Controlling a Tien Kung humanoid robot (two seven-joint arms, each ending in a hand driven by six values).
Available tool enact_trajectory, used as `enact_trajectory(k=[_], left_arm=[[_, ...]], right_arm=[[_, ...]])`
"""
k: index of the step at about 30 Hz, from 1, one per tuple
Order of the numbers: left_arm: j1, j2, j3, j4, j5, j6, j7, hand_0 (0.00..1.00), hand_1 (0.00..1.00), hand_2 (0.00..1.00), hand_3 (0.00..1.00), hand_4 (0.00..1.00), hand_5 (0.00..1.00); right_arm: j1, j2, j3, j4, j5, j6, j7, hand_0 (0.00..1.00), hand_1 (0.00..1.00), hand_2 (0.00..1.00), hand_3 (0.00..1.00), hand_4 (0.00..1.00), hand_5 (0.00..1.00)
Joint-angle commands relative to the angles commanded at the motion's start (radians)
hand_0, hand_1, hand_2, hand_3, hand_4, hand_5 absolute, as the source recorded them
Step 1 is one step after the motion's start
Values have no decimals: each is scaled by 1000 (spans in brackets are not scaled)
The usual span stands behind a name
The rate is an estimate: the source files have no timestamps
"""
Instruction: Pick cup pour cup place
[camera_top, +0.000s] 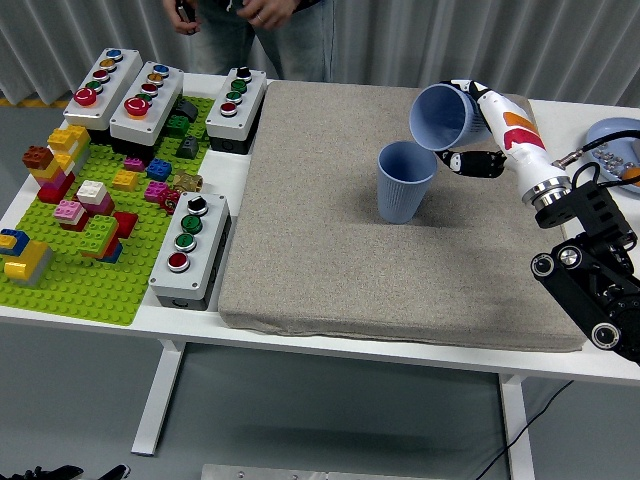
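My right hand (478, 128) reached in from three o'clock, its fingers wrapped around a light blue cup (441, 117). I held that cup in the air, tipped hard on its side, so that its open mouth faced down and toward nine o'clock. Its lower rim hung just above the far rim of a second blue cup (404, 181), which stood upright on the grey mat (330, 270) a little toward seven o'clock from the first. I judged this to be the pouring step: the tilt aimed the held cup's mouth at the open top of the standing one, so anything inside would fall into it. I could not see any contents in either cup. My left hand was out of view.

The mat was a thick felt-like pad covering the middle of the white surface (90, 318). At nine o'clock lay a green building-brick baseplate (70, 280) scattered with coloured bricks, bordered by several grey push-button boxes (190, 245) with red, green, black and white buttons. At about two o'clock, on the surface's right edge, sat a blue bowl (612, 135), partly cut off. A person (255, 25) stood at twelve o'clock behind the surface, hands held near the waist and touching nothing on it. Pale vertical curtains closed off the room behind, and grey floor showed beneath the surface.
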Motion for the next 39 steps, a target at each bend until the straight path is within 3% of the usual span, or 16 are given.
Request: enact_trajectory(k=[39], left_arm=[[2, 1, -3, 0, 5, -1, 2, 778, 762, 816, 644, 510, 998]], right_arm=[[16, 2, -33, -17, -83, -44, -7, 892, 764, 647, 663, 672, 106]])
